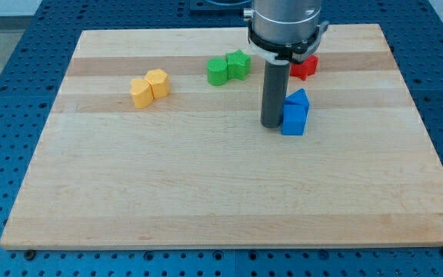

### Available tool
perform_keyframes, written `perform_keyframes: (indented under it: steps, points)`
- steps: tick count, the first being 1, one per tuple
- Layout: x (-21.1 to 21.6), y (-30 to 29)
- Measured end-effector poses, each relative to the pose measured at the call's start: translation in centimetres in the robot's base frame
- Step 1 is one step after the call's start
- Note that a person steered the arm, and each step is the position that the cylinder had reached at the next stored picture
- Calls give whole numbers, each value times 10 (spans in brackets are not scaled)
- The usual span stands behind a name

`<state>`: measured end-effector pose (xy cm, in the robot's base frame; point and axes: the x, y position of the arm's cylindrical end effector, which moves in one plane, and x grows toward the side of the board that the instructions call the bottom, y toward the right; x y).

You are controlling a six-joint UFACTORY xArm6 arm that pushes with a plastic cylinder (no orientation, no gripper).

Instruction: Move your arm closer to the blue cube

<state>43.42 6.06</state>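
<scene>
In the camera view, the wooden board (229,192) lies on a blue perforated bench (6,92), its four edges all showing. My tip (272,125) stands in the board's upper right part, pressed right against the left face of the blue cube (293,120); the rod is bare, a plain dark cylinder with nothing to open or close and nothing held. A second blue block (298,98), wedge-like in shape, sits touching the cube on its far side, toward the top edge. A red block (305,66) lies near the top edge, partly hidden behind the arm's grey collar, so its shape is hard to tell. Two green blocks, a rounded one (218,71) and a star-like one (238,63), touch each other left of the rod near the top edge. Two yellow blocks (149,87) sit together toward the top-left corner. The whole lower half of the board, down to the bottom edge and both bottom corners, is open wood, as is the strip along the right edge.
</scene>
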Motion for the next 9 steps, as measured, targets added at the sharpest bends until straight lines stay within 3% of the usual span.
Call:
perform_keyframes:
  steps: [2,3,9]
  points:
    - [-3,-16]
    - [-25,-19]
    - [-7,51]
